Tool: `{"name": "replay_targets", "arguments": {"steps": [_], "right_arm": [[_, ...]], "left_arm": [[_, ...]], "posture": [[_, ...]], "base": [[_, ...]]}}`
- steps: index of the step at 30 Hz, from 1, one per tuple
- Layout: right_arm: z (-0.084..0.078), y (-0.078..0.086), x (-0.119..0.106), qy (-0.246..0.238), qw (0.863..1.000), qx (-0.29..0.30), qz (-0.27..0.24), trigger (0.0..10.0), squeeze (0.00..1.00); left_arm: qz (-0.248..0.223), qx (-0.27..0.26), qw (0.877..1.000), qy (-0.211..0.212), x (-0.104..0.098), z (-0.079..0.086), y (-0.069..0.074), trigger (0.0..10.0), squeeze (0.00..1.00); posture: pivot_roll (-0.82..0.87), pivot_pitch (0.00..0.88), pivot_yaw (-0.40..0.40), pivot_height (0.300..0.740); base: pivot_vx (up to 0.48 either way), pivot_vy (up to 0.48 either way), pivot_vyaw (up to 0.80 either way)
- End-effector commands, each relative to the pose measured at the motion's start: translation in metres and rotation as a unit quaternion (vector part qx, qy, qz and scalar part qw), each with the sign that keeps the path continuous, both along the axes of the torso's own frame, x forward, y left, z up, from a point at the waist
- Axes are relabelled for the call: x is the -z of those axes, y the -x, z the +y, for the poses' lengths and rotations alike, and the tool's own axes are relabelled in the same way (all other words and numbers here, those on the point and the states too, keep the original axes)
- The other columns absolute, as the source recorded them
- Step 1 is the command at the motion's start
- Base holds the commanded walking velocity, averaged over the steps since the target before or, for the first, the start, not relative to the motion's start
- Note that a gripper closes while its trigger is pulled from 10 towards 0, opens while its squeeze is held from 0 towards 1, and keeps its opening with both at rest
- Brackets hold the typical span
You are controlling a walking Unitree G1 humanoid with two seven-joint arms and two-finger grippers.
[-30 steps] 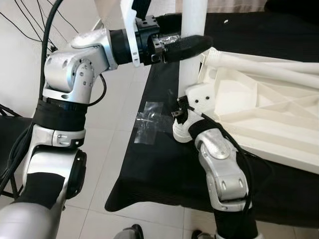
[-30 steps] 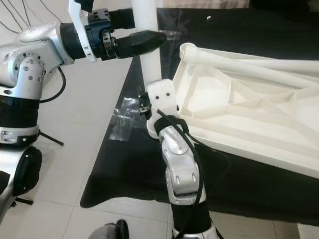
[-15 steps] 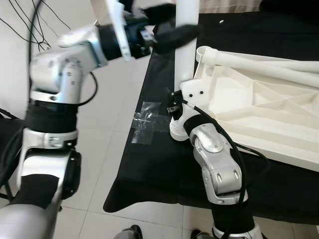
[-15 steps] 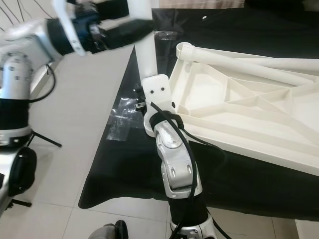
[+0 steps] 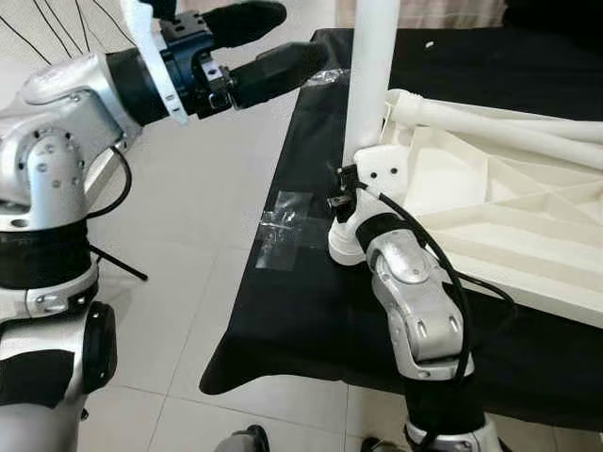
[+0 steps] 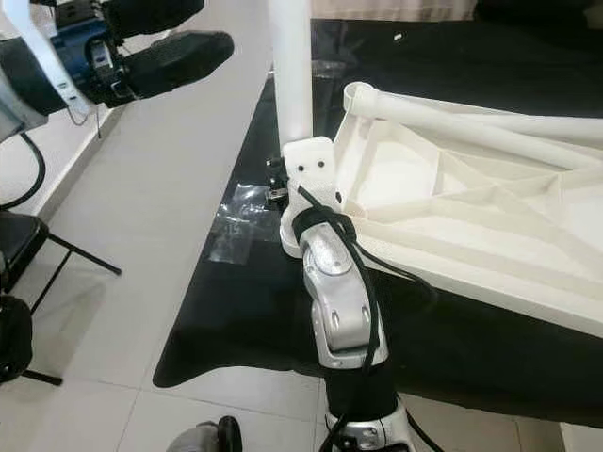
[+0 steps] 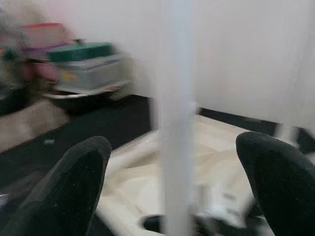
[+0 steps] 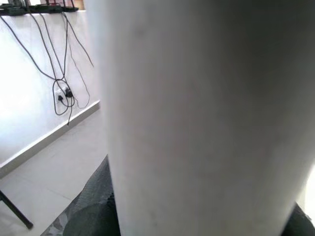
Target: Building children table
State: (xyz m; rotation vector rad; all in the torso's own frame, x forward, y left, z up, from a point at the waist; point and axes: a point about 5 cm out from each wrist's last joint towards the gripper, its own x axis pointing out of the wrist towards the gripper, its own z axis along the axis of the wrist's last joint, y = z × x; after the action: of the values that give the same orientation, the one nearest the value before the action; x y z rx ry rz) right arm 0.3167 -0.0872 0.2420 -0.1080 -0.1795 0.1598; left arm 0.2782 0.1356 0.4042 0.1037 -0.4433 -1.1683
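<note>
The left gripper [image 5: 273, 42] hangs in the air with its two black fingers spread apart and nothing between them. It has drawn back from the white table leg [image 5: 369, 75]: a second ago one finger lay against the leg, and now both fingertips sit off to the leg's left, clear of it, over the tiled floor [image 5: 198, 217]. In the left wrist view the leg [image 7: 174, 123] stands as a blurred upright post between the two fingers [image 7: 74, 191], untouched.

The right gripper [image 5: 350, 212] is low at the foot of the leg, beside the corner of the upturned white tabletop [image 5: 490, 217]; the right wrist view is taken up close by the leg [image 8: 202, 118], with dark finger tips showing at either side of it, so it looks clamped on the leg, much as before.

The leg stands upright beside the tabletop's near left corner. The tabletop lies underside up on the black cloth [image 5: 301, 311], ribs showing, with a patch of clear tape [image 5: 283, 231] stuck on the cloth's edge just left of the leg.
</note>
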Motion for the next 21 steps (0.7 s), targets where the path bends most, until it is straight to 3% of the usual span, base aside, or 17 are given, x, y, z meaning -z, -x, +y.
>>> {"name": "replay_targets", "arguments": {"steps": [1, 5, 10, 13, 15, 17, 18, 21], "right_arm": [[-0.014, -0.005, 0.028, 0.004, 0.997, 0.046, 0.067, 10.0, 0.00], [-0.016, -0.006, 0.028, -0.019, 0.996, 0.055, 0.070, 10.0, 0.00], [-0.020, -0.007, 0.025, -0.036, 0.996, 0.051, 0.056, 10.0, 0.00], [-0.025, -0.005, 0.021, -0.046, 0.998, 0.037, 0.038, 10.0, 0.00], [-0.025, -0.005, 0.021, -0.046, 0.998, 0.037, 0.038, 10.0, 0.00], [-0.028, -0.003, 0.019, -0.048, 0.998, 0.021, 0.021, 10.0, 0.00], [-0.028, -0.003, 0.019, -0.048, 0.998, 0.021, 0.021, 10.0, 0.00], [-0.027, 0.004, 0.016, -0.027, 0.999, -0.024, -0.010, 10.0, 0.00]], "left_arm": [[0.006, 0.040, 0.999, -0.017, 0.003, -0.002, 0.012, 10.0, 0.00], [0.025, 0.039, 0.999, -0.024, 0.011, 0.004, 0.017, 10.0, 0.00], [0.071, -0.030, 0.997, -0.006, 0.037, 0.024, 0.012, 10.0, 0.00], [0.122, -0.113, 0.986, 0.007, 0.074, 0.040, 0.008, 10.0, 0.00], [0.122, -0.113, 0.986, 0.007, 0.074, 0.040, 0.008, 10.0, 0.00], [0.168, -0.164, 0.972, 0.025, 0.105, 0.049, 0.009, 10.0, 0.00], [0.168, -0.164, 0.972, 0.025, 0.105, 0.049, 0.009, 10.0, 0.00], [0.246, -0.220, 0.942, 0.050, 0.155, 0.051, 0.018, 10.0, 0.00]], "posture": [[0.05, 0.198, 0.041, 0.740], [0.06, 0.201, 0.046, 0.740], [0.05, 0.205, 0.052, 0.740], [0.05, 0.212, 0.052, 0.740], [0.05, 0.212, 0.052, 0.740], [0.04, 0.218, 0.056, 0.740], [0.04, 0.218, 0.056, 0.740], [0.04, 0.225, 0.063, 0.740]], "base": [[0.000, 0.000, 0.00], [0.000, 0.000, 0.00], [0.000, 0.000, 0.00], [0.000, 0.000, 0.00], [0.000, 0.000, 0.00], [0.000, 0.000, 0.00], [0.000, 0.000, 0.00], [0.000, 0.000, 0.00]]}}
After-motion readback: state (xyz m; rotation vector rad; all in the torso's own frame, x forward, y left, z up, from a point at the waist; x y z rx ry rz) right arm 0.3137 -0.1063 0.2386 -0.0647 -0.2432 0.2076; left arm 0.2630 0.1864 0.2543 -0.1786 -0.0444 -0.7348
